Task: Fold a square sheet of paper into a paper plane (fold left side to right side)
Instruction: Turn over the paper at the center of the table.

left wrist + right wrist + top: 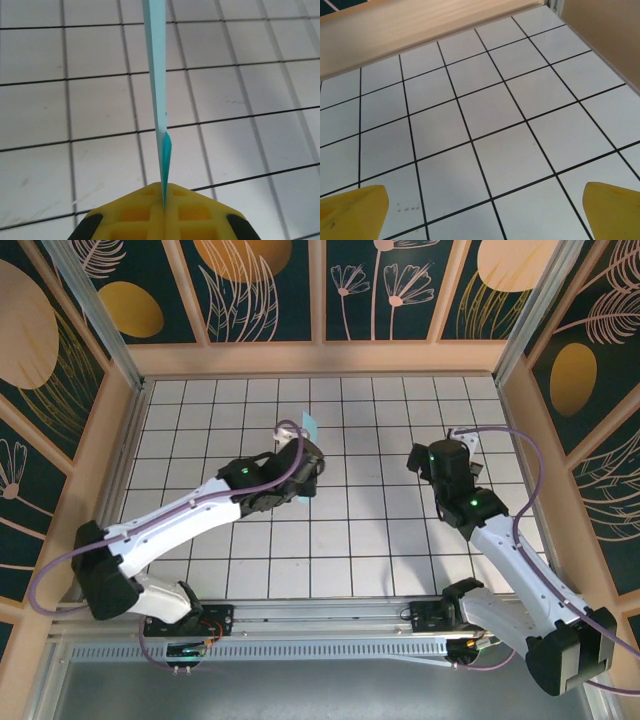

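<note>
Your left fingers [164,202] sit nearest the lens in the left wrist view: yellow pads pressed together, no gap at the seam. Pinched in that seam is the turquoise paper [156,75]. You see it edge-on, a thin pale blade running straight out from the fingertips. A darker teal layer shows just beyond the grip, so it is folded at least once there. Beyond the paper lies the white tiled table [240,80], blurred. You cannot tell from this view whether the paper's far end touches it.

In the right wrist view, one yellow fingertip [352,210] shows at each lower corner, spread wide. Nothing is between them, just bare tile. Past the fingers the tiles run up to a peach-coloured wall board [420,25].

From the top camera, the left fingers [298,445] are reached out over the middle rows of the table [380,540]. A small corner of the turquoise paper [309,427] pokes out just beyond them, on the far side. The right fingers [414,454] stand well apart from the paper, with open tiles between, pointing toward the back of the table.
</note>
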Controlling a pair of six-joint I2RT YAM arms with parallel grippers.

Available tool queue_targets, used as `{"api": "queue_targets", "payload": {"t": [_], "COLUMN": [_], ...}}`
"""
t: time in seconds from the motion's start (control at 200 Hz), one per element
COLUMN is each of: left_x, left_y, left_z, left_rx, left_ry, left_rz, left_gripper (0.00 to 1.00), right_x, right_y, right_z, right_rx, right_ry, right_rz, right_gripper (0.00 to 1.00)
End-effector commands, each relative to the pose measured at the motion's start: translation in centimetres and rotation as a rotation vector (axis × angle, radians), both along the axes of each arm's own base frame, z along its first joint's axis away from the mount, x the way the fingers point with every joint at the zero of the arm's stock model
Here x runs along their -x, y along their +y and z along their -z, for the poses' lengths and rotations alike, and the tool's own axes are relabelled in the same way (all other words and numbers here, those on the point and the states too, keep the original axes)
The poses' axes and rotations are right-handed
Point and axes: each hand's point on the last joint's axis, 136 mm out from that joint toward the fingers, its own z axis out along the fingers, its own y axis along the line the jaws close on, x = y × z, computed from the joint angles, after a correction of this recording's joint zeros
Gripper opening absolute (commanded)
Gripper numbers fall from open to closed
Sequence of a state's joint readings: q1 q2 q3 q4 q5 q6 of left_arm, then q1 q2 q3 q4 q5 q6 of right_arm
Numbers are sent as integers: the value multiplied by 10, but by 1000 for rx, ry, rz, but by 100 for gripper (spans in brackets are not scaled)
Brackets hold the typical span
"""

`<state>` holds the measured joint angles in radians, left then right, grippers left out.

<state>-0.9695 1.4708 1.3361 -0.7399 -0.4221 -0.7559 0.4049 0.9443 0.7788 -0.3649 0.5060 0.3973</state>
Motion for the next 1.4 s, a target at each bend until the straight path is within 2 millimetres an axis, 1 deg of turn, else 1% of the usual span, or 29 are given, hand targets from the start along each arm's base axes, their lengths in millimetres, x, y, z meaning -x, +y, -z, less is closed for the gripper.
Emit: {"api": "queue_targets", "payload": {"t": [0.0, 0.065, 0.08, 0.105, 0.16, 0.205, 0.45, 0.626, 0.841, 0.906, 0.996, 1.106, 1.121, 1.131, 1.146, 1.391], "left_x": [10, 13, 13, 13, 13, 13, 9, 6, 5, 5, 5, 4, 5, 3, 2, -3], "left_y": [36, 35, 33, 31, 28, 21, 3, -15, -18, -22, -34, -52, -50, -56, -58, -79], "left_z": [13, 14, 20, 23, 27, 34, 69, 98, 129, 137, 148, 161, 163, 163, 164, 176], "left_rx": [-317, -443, -487, -530, -601, -628, -609, -541, -556, -535, -453, -323, -323, -292, -279, -118], "left_ry": [18, 15, 20, 21, 18, 19, 52, 79, 144, 163, 205, 263, 271, 270, 271, 335], "left_rz": [-127, -147, -148, -152, -166, -157, -192, -184, -177, -170, -142, -106, -104, -100, -97, -57], "left_gripper": [0, 0, 0, 0, 0, 0, 0, 0, 0, 0, 0, 7, 7, 8, 9, 25], "right_x": [-7, -8, -8, -8, -7, -6, 0, 1, 2, 2, 2, 2, 2, 2, 2, 1], "right_y": [-8, -9, -8, -8, -9, -10, -8, -7, -3, -2, 0, 2, 2, 2, 3, 6], "right_z": [-6, -5, -6, -6, -4, -4, 0, 6, 12, 14, 16, 17, 18, 18, 18, 25], "right_rx": [40, 43, 41, 40, 37, 33, 3, -3, -21, -26, -32, -37, -38, -39, -38, -44], "right_ry": [-22, -13, -13, -12, -11, -11, -9, 8, 24, 30, 39, 45, 47, 48, 49, 73], "right_rz": [41, 44, 44, 43, 46, 50, 28, 16, -5, -11, -18, -28, -28, -29, -30, -47], "right_gripper": [99, 99, 99, 99, 99, 99, 99, 99, 99, 99, 99, 99, 99, 99, 99, 99]}}
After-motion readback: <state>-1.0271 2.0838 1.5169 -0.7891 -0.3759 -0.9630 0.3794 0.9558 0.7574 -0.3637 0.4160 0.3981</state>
